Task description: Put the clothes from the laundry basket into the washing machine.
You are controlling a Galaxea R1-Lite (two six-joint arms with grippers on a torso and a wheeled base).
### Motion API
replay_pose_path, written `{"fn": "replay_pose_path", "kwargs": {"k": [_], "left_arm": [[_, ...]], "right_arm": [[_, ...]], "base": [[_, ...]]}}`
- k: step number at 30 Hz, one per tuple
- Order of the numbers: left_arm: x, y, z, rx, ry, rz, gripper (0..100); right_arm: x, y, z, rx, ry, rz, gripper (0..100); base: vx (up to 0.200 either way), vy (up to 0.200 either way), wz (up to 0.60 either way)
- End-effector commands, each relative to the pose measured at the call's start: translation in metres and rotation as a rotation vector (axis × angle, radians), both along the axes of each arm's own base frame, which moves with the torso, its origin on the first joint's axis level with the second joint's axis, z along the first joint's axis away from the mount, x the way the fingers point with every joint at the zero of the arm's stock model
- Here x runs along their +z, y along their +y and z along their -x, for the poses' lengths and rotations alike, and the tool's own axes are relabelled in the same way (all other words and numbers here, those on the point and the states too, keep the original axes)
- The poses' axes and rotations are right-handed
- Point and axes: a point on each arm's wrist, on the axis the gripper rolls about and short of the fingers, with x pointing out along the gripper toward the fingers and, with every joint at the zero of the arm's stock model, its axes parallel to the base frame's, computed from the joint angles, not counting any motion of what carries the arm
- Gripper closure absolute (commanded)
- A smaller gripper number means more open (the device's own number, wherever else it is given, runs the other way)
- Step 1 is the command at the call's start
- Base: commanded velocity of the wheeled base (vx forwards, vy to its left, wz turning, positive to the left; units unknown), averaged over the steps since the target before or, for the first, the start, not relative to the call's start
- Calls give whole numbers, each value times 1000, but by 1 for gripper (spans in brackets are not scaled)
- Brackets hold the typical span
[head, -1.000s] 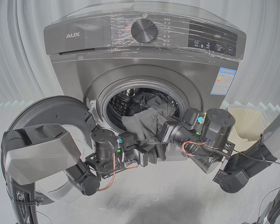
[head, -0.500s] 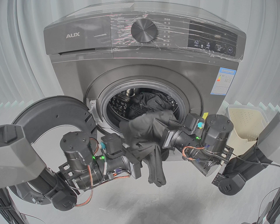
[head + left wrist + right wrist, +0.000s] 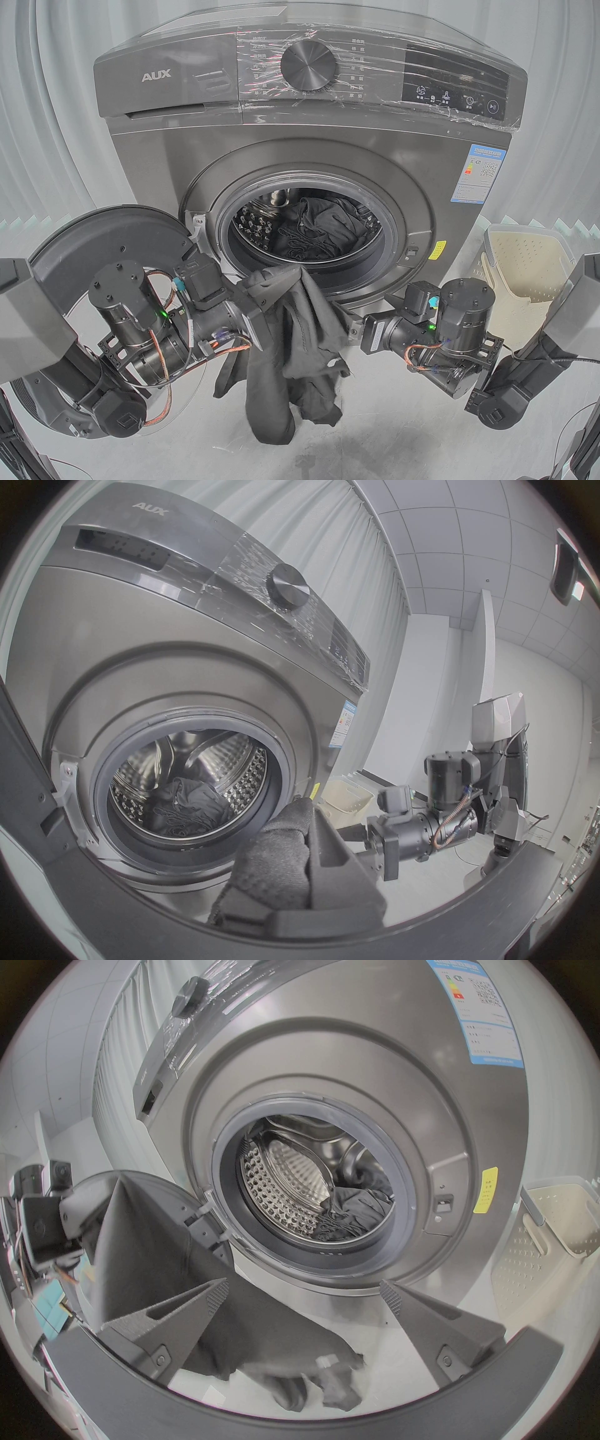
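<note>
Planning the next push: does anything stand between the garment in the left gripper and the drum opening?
Nothing visible does. The garment hangs from the left gripper just below the drum opening, the door is swung wide open, and the right gripper sits open, low and to the side.

Left arm (image 3: 125,325) — low on robot's left, elbow down, wrist turned inward, forearm pointing toward centre. Left gripper (image 3: 261,289) — fingers (image 3: 337,861) closed, pinching fold of dark garment (image 3: 294,350), cloth hanging below. Right arm (image 3: 462,325) — low on robot's right, forearm near level, pointing across toward left arm. Right gripper (image 3: 300,1290) — both fingers spread wide apart, tips near hanging cloth; contact not discernible.
</note>
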Motion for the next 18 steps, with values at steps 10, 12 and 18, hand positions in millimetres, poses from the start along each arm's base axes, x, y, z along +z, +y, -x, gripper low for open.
{"fn": "replay_pose_path", "kwargs": {"k": [10,12,18], "left_arm": [[12,0,-21,46,-52,47,100],[15,0,-22,48,-61,53,100],[25,5,-33,73,-99,78,100]], "right_arm": [[-26,-6,4,1,60,89,0],[-29,-6,5,4,68,96,0],[-45,-6,2,-5,105,125,0]], "base": [[0,0,0],[0,0,0],[0,0,0]]}}
